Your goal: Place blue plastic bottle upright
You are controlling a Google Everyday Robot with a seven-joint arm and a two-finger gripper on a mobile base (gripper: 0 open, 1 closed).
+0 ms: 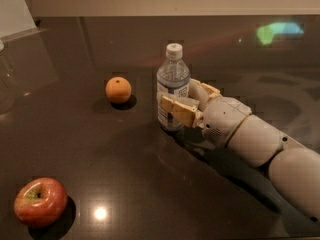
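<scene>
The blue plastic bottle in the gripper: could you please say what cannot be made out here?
All in the camera view:
- Lower front of the blue plastic bottle: covered by the near finger of the gripper, opening around it.
- Tip of the far finger: behind the bottle.
- Print on the label: too small to read.
- Arm: cut off by the right edge.

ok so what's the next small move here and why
Probably finish opening the gripper and back off: the blue plastic bottle stands upright, cap up, base on the table, with the fingers opening around its lower half.
</scene>
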